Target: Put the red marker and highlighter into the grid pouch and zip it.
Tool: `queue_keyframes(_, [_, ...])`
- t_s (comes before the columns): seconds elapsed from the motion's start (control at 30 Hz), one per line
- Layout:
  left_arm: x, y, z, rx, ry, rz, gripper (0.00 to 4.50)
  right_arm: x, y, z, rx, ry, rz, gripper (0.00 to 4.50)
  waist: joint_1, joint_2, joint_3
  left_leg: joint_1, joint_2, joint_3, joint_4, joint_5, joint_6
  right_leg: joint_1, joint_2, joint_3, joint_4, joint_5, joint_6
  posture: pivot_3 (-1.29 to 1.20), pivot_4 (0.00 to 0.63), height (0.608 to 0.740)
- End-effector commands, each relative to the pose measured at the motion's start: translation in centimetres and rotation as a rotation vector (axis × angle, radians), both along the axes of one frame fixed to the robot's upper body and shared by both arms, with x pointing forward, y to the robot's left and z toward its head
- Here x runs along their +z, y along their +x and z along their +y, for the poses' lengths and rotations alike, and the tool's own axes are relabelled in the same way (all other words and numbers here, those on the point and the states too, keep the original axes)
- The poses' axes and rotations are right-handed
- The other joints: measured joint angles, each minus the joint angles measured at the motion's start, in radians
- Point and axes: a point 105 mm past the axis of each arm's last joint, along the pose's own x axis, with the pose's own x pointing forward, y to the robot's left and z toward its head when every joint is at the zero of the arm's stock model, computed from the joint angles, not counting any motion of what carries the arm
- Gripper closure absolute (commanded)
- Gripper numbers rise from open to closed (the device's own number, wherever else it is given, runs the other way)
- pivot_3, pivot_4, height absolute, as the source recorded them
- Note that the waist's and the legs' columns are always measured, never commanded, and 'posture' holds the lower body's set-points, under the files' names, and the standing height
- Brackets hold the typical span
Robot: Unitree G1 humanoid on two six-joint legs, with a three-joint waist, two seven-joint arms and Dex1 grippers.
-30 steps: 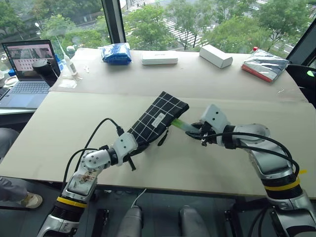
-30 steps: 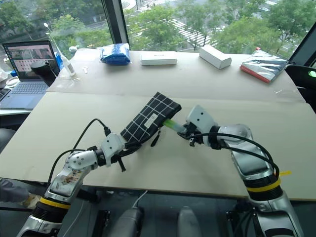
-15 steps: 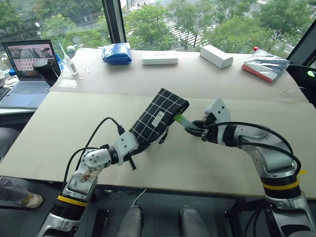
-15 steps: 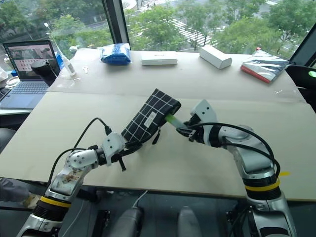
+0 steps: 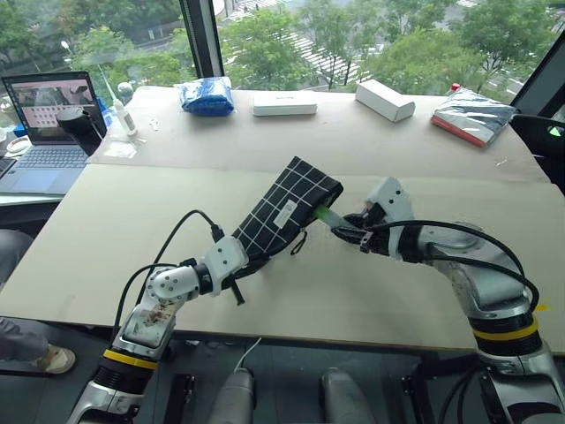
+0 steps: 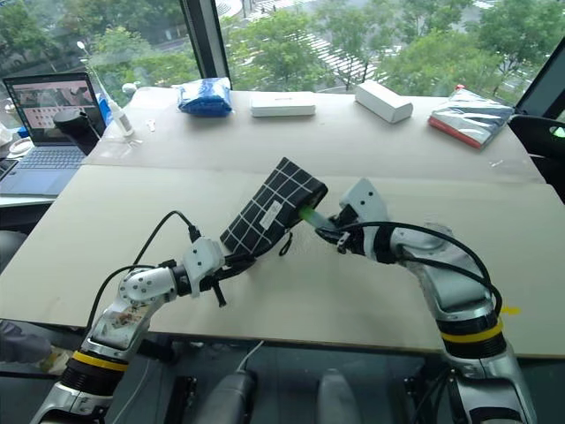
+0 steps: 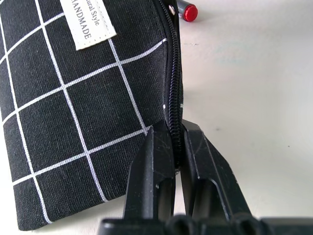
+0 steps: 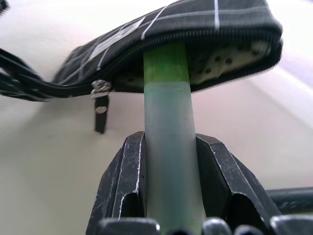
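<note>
Table [image 5: 106, 230]: pale and wide, carrying everything below.
Laptop [image 5: 48, 124]: open at the far left edge, screen lit.
Silver packet [image 5: 472, 115]: flat at the far right corner, red along one edge.
Blue bundle [image 5: 207, 95]: far side, left of centre.
White boxes: one flat [image 5: 284, 105] just right of the bundle, one chunkier [image 5: 386, 100] further right, both well apart from the arms.
Grid pouch [image 5: 282, 216]: mid-table, held up off the surface and slanted, open mouth turned toward the right arm; spotted lining visible inside the zip; white label facing up; pull strap [image 8: 100, 120] hanging loose below the zip.
Left gripper [image 7: 177, 147]: jaws pinched together on the pouch's zipper edge at the closed near end, one finger either side of the zip line.
Right gripper [image 8: 168, 161]: jaws clamped on the highlighter's pale barrel, one pad on each side.
Highlighter [image 8: 167, 98]: sticking straight out beyond the right fingertips, green end pushed just inside the pouch mouth, under the upper zip edge; pale translucent part outside, between the fingers.
Red marker [image 7: 186, 11]: red cap end showing at the pouch's zipper edge, well ahead of the left fingertips, touched by neither gripper.
</note>
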Motion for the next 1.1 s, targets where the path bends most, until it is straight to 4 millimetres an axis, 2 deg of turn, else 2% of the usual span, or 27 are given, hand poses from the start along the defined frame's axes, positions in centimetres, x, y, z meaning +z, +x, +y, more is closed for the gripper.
queue_keyframes(0.03, [1.2, -0.3, -0.2, -0.031, -0.011, -0.017, 4.50, 0.9, -0.1, 0.4, 0.048, -0.202, -0.187, 3.45, 0.002, 0.000, 0.000, 0.000, 0.000, 0.000, 0.000, 0.000, 0.000, 0.000, 0.000, 0.000, 0.000, 0.000, 0.000, 0.00, 0.150, 0.740])
queue_keyframes(0.17, [1.6, -1.0, 0.1, -0.085, 0.005, 0.013, 4.50, 1.0, -0.7, 0.7, 0.109, -0.325, -0.271, 3.45, 0.002, 0.000, 0.000, 0.000, 0.000, 0.000, 0.000, 0.000, 0.000, 0.000, 0.000, 0.000, 0.000, 0.000, 0.000, 0.00, 0.150, 0.740])
queue_keyframes(0.33, [2.6, -1.0, 1.1, -0.131, 0.039, 0.020, 4.50, 0.2, -1.8, 1.3, 0.194, -0.423, -0.316, 3.45, 0.000, 0.000, 0.000, 0.000, 0.000, 0.000, 0.000, 0.000, 0.000, 0.000, 0.000, 0.000, 0.000, 0.000, 0.000, 0.00, 0.150, 0.740])
queue_keyframes(0.5, [3.7, -1.2, 1.4, -0.212, 0.071, 0.021, 4.50, -1.7, -3.1, 2.3, 0.292, -0.499, -0.355, 3.45, 0.001, 0.000, 0.000, 0.000, 0.000, 0.000, 0.000, 0.000, 0.000, 0.000, 0.000, 0.000, 0.000, 0.000, 0.000, 0.00, 0.150, 0.740])
queue_keyframes(0.6, [4.2, -1.6, 1.2, -0.281, 0.087, 0.022, 4.50, -2.5, -2.5, 1.8, 0.301, -0.593, -0.419, 3.45, 0.001, 0.000, 0.000, 0.000, 0.000, 0.000, 0.000, 0.000, 0.000, 0.000, 0.000, 0.000, 0.000, 0.000, 0.000, 0.00, 0.150, 0.740])
queue_keyframes(0.67, [4.3, -1.8, 1.2, -0.307, 0.088, 0.026, 4.50, -2.1, -2.4, 2.3, 0.318, -0.585, -0.471, 3.45, 0.001, 0.000, 0.000, 0.000, 0.000, 0.000, 0.000, 0.000, 0.000, 0.000, 0.000, 0.000, 0.000, 0.000, 0.000, 0.00, 0.150, 0.740])
queue_keyframes(0.77, [4.1, -2.0, 1.2, -0.329, 0.096, 0.030, 4.50, -2.0, -3.3, 3.7, 0.397, -0.523, -0.515, 3.45, -0.002, 0.000, 0.000, 0.000, 0.000, 0.000, 0.000, 0.000, 0.000, 0.000, 0.000, 0.000, 0.000, 0.000, 0.000, 0.00, 0.150, 0.740])
queue_keyframes(0.97, [3.7, -2.1, 1.2, -0.342, 0.093, 0.030, 4.50, -0.5, -4.0, 5.0, 0.475, -0.411, -0.615, 3.45, -0.001, 0.000, 0.000, 0.000, 0.000, 0.000, 0.000, 0.000, 0.000, 0.000, 0.000, 0.000, 0.000, 0.000, 0.000, 0.00, 0.150, 0.740])
queue_keyframes(1.1, [3.4, -2.2, 1.0, -0.349, 0.092, 0.030, 4.50, -0.5, -4.4, 5.4, 0.530, -0.395, -0.664, 3.45, 0.001, 0.000, 0.000, 0.000, 0.000, 0.000, 0.000, 0.000, 0.000, 0.000, 0.000, 0.000, 0.000, 0.000, 0.000, 0.00, 0.150, 0.740])
